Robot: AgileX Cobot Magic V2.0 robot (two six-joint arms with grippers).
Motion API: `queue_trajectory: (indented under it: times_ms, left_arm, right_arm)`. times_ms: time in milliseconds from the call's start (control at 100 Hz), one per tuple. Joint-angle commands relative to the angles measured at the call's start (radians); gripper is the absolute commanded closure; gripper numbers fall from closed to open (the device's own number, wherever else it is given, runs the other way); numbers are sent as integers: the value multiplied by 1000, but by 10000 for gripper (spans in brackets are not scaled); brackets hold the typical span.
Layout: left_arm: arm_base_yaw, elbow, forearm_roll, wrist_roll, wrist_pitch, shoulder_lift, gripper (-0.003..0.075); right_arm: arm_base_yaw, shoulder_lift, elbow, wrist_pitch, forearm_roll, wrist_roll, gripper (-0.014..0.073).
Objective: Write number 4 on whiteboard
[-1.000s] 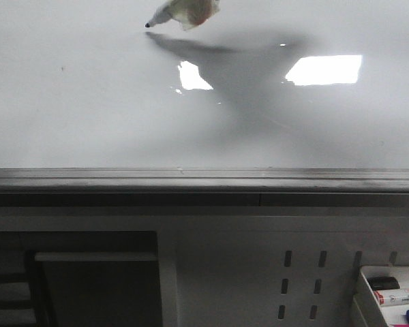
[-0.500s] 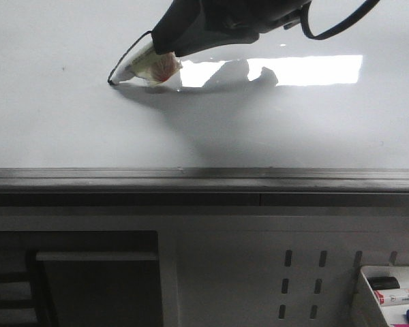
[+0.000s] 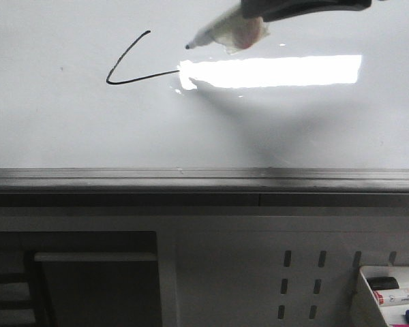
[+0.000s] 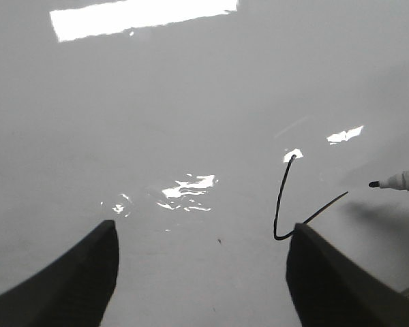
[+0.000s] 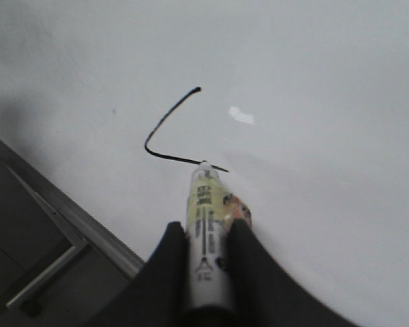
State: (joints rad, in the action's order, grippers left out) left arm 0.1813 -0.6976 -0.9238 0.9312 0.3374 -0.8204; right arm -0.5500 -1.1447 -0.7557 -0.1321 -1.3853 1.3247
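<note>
1. So the right end effector (image 5: 206,255) is pinching a marker (image 5: 204,225), tip pointing out ahead of it and apparently lifted just off the whiteboard (image 3: 68,129).
2. The number 4 (image 3: 129,65) is only partly there: slanted stroke plus bar, sitting just past the marker tip.
3. Next up is probably the stem. I'd set the tip down above the bar's free end, then pull straight down across it with light, even pressure so the line doesn't skip.
4. Left end effector (image 4: 201,272) is spread wide, holding nothing, the strokes just ahead of one finger.
5. Count: one whiteboard, one marker in use, two strokes drawn, roughly three spare markers in a tray (image 3: 368,300).
</note>
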Motion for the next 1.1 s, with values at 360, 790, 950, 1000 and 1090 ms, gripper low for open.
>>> queue_trajectory:
  times_ms: [360, 790, 950, 1000, 1090]
  left_arm:
    - [-1, -26, -41, -6, -53, 9, 248]
    - [-1, -26, -53, 57, -30, 9, 248]
    - [41, -26, -115, 178, 76, 0, 248]
    - [77, -26, -150, 241, 110, -11, 249]
    - [188, -26, -185, 338, 110, -30, 262]
  right_arm:
    - [4, -165, -204, -9, -11, -4, 645]
    - [4, -104, -58, -165, -13, -38, 645]
    - [10, -30, -58, -231, -13, -50, 645]
    - [20, -21, -58, -277, -13, -57, 645]
    - [41, -21, -67, -381, 15, -81, 645]
